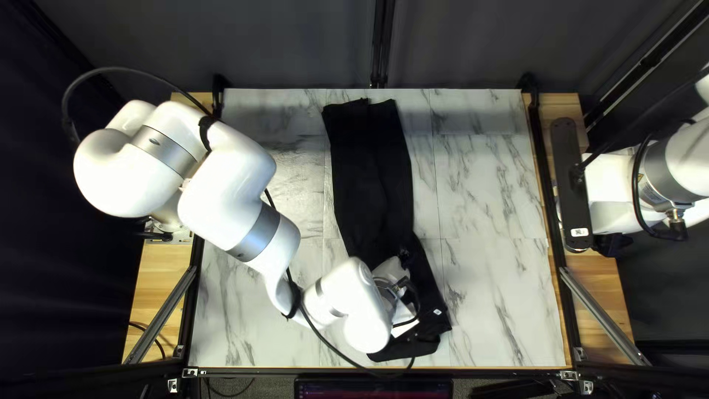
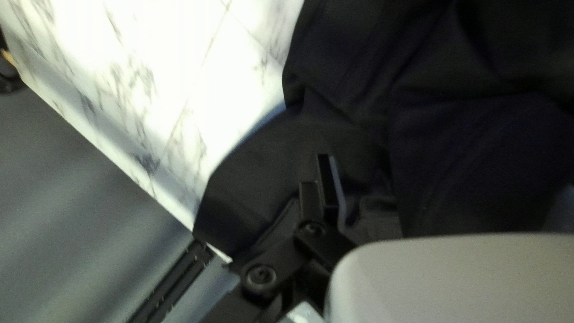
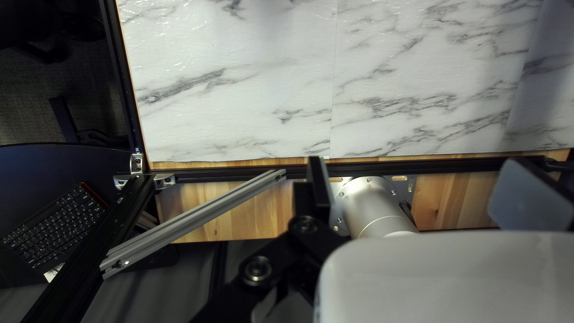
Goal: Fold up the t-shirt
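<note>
T-shirt [image 1: 373, 170]: dark, long and narrow on the table [image 1: 487, 185], running from beside the middle of the far edge to beside the near edge. Creased along its length; number of layers cannot be told. Lying lengthwise probably suits a fold end over end.

Left arm [image 1: 229, 170]: reaches in from the left edge and over the near half, covering part of the T-shirt. Position reads as chosen to work the near end.

Left gripper [image 2: 443, 179]: released, fingers apart, low above the T-shirt's near end with nothing clenched. Spread presumably leaves room to take the hem. Whether it touches the fabric cannot be told.

Right arm [image 1: 679, 170]: drawn in at the right edge, outside the T-shirt. Likely kept there to leave the left arm room.

Right gripper [image 3: 421, 167]: released, holding nothing, by the table's right edge.

Next step (judgement): pinch the near end on both faces, lift, carry toward the far edge.

Risk (judgement): a shallow pinch may catch one layer only; a drag may skew the long sides.
</note>
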### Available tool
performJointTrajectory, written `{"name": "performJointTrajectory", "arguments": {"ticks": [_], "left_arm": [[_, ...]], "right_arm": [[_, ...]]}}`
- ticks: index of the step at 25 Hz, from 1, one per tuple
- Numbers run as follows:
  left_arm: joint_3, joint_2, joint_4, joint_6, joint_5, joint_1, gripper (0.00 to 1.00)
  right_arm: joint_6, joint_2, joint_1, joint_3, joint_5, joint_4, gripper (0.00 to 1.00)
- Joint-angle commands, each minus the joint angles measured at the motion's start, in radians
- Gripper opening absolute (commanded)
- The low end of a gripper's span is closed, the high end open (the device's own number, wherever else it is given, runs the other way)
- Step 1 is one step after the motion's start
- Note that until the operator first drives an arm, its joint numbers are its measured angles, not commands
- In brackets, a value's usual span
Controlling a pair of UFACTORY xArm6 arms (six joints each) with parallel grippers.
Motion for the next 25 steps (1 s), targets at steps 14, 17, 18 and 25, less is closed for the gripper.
{"name": "performJointTrajectory", "arguments": {"ticks": [14, 17, 18, 25], "left_arm": [[0.107, -0.049, 0.076, -0.116, -0.118, 0.020, 0.96], [0.090, -0.040, 0.065, -0.103, -0.102, 0.010, 0.00], [0.087, -0.039, 0.064, -0.101, -0.099, 0.008, 0.00], [0.075, -0.044, 0.057, -0.079, -0.080, -0.006, 0.00]], "right_arm": [[0.000, 0.000, 0.000, 0.000, 0.000, 0.000, 1.00], [0.000, 0.000, 0.000, 0.000, 0.000, 0.000, 1.00], [0.000, 0.000, 0.000, 0.000, 0.000, 0.000, 1.00], [0.000, 0.000, 0.000, 0.000, 0.000, 0.000, 1.00]]}}
